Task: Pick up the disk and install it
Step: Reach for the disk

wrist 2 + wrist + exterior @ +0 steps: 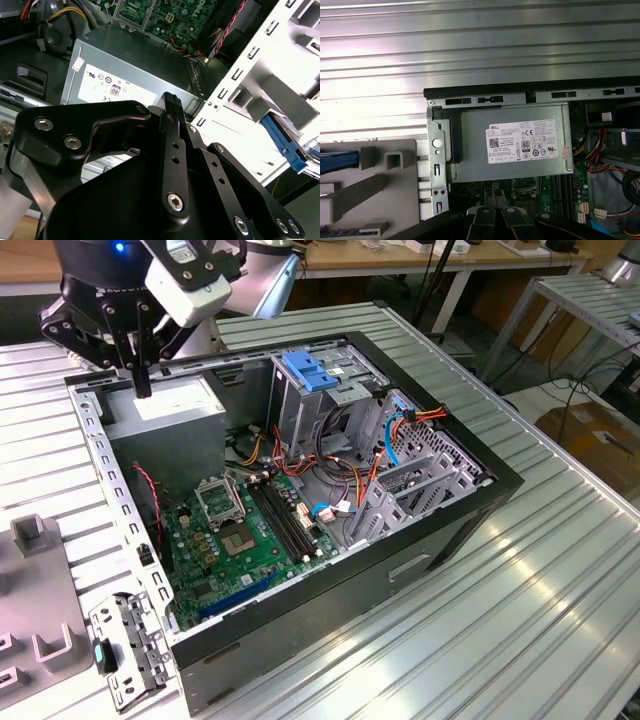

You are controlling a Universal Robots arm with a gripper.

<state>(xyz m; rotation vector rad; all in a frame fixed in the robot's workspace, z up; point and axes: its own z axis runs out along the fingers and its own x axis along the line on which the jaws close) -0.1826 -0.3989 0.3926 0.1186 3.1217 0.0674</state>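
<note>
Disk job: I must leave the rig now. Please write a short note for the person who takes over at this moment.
Gripper: shut and holding nothing. It hangs over the power supply at a corner of the open computer case.
Disk: its blue frame shows on the grey fixture beside the case, outside it and away from the gripper.
Done: nothing that shows; the disk is not picked up.
Left: the pick and the install.
</note>
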